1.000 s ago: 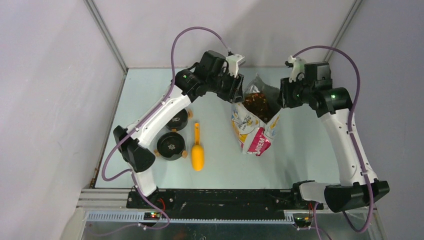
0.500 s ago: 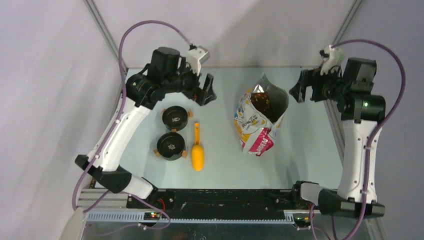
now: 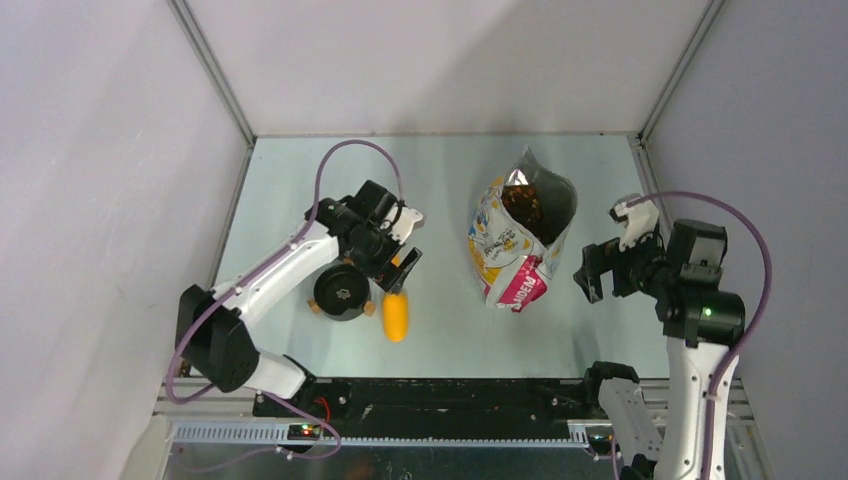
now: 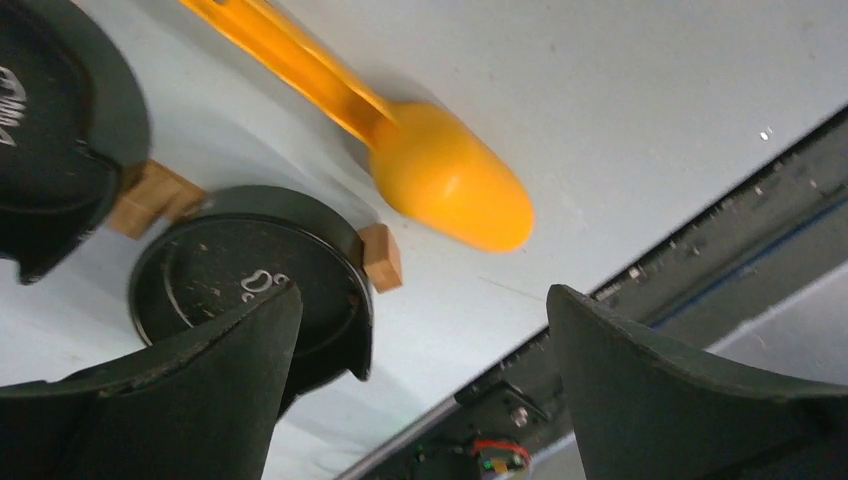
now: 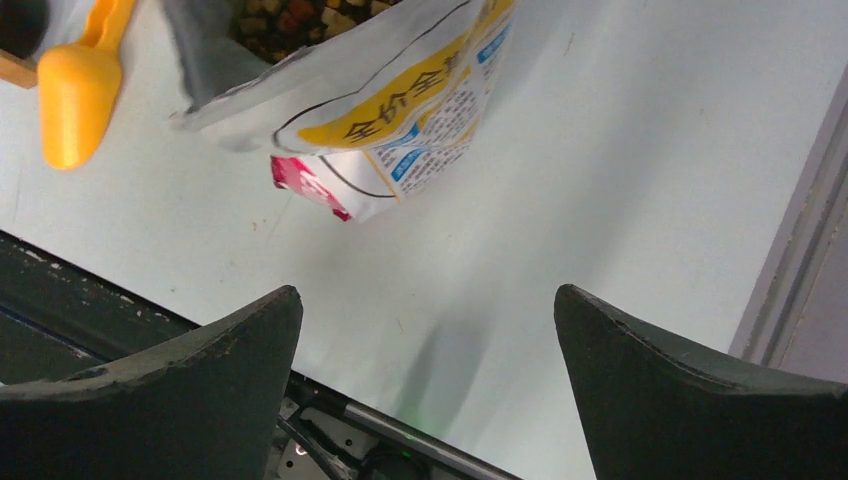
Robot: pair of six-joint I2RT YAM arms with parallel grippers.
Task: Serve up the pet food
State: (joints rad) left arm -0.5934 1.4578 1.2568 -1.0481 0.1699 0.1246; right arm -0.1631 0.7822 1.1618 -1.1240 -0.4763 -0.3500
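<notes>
Brown kibble, the pet food [image 3: 528,203], lies inside the open printed bag [image 3: 505,262], mid-table. The right gripper [image 3: 592,272], jaws wide and empty, is nearer, with the bag to its left. The left gripper [image 3: 397,264], equally agape, hangs over the orange scoop [image 3: 396,316], which lies far-to-near. The overhead view shows one black bowl [image 3: 343,291]; the left wrist view adds a second bowl [image 4: 45,120].

This looks like a robotics lab test cell. The pale counter [image 3: 440,170] is boxed in on three sides by blank grey-white walls [image 3: 100,150] that meet at bare aluminium posts [image 3: 212,70]. A black mounting rail [image 3: 450,395] runs along the counter's near edge. It carries the left arm [image 3: 285,265] and the right arm [image 3: 690,400], both trailing exposed purple cables [image 3: 352,142].
</notes>
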